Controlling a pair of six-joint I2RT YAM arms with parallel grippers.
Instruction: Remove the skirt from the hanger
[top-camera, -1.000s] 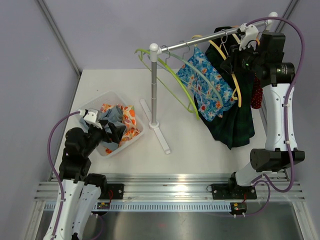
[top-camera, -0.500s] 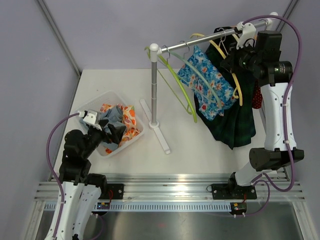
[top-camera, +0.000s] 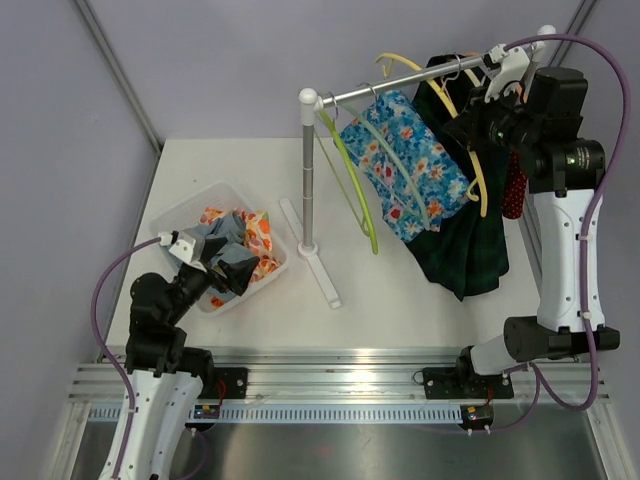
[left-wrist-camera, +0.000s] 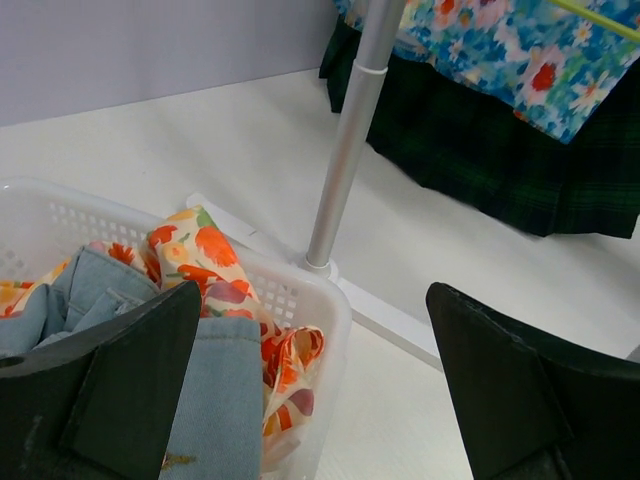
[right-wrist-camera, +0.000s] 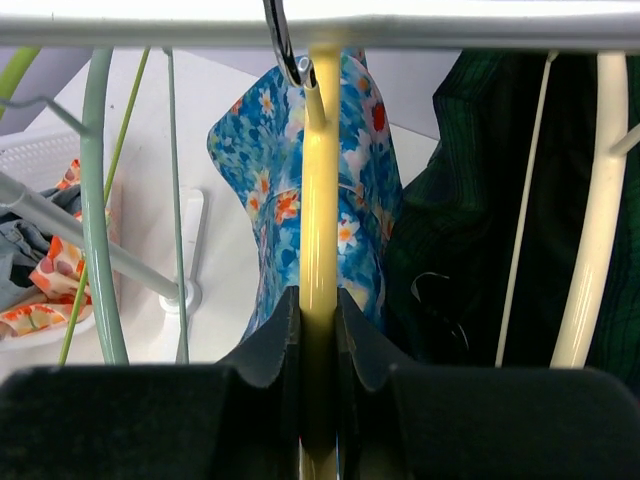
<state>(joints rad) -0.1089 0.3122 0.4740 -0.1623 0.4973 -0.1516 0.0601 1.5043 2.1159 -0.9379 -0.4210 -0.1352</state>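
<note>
A blue floral skirt and a dark green plaid garment hang from the rail at the back right. My right gripper is up at the rail, shut on the arm of a yellow hanger. In the right wrist view the yellow hanger runs straight between the shut jaws of my right gripper, with the floral skirt behind it and the plaid garment to the right. My left gripper is open and empty above the near edge of the basket.
A white basket holds denim and orange floral clothes. The rack's pole and foot stand mid-table. Lime and pale green hangers hang beside the skirt. A cream hanger hangs right of the yellow one. A red item hangs behind my right arm.
My right gripper has risen slightly and closed on the yellow hanger. The green hangers and floral skirt have swung. My left arm has moved only slightly.
</note>
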